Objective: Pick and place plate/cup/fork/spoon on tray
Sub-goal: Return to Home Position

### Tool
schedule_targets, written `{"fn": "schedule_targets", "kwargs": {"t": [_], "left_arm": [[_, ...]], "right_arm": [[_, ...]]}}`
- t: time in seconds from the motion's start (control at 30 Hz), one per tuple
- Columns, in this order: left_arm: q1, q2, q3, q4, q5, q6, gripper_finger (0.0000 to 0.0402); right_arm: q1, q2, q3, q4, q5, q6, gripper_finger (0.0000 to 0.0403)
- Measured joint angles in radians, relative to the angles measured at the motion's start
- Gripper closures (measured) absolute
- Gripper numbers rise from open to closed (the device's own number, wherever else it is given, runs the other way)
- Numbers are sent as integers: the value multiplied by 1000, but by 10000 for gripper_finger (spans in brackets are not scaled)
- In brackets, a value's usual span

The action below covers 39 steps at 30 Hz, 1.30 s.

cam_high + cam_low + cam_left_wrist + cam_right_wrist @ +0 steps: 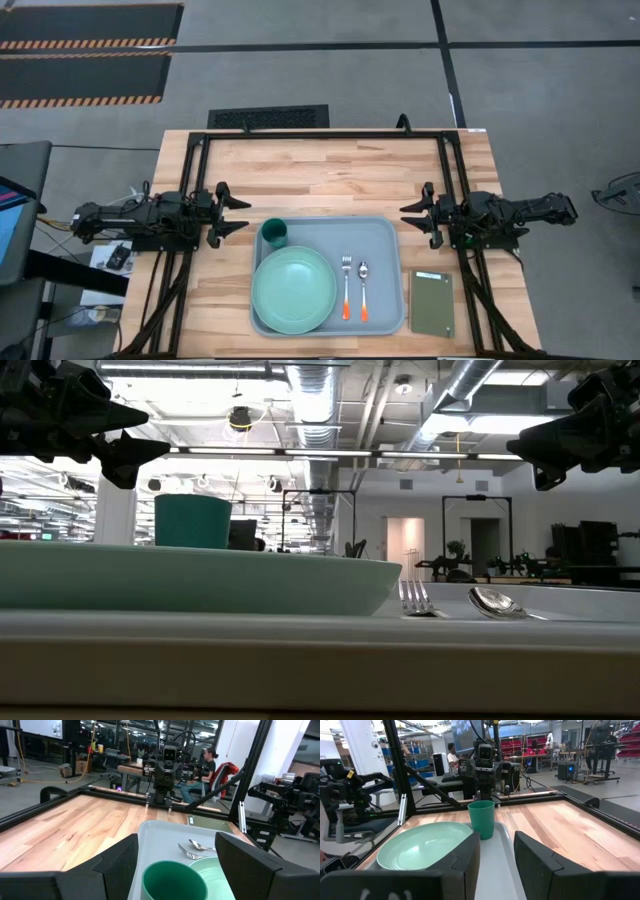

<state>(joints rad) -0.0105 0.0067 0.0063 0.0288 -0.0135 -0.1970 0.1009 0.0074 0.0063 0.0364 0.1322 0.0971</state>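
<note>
On the tray (385, 232) sit the plate (293, 290), with the cup (274, 235) touching its rim, and the fork (346, 286) and spoon (363, 288) side by side beside the plate. My left gripper (236, 212) hangs just off the tray's cup-side edge, fingers spread, holding nothing. My right gripper (412, 216) hangs off the opposite edge, also spread and empty.

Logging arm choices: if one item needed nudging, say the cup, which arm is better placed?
Left. The cup sits in the tray's corner nearest the left end effector; the right end effector hangs open beyond the tray's far side.
</note>
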Motion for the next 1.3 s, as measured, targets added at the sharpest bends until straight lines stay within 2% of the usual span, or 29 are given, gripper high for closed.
{"fn": "schedule_targets", "kwargs": {"t": [1.3], "left_arm": [[0, 0, 0, 0, 0, -1, 148]], "right_arm": [[0, 0, 0, 0, 0, 0, 259]]}}
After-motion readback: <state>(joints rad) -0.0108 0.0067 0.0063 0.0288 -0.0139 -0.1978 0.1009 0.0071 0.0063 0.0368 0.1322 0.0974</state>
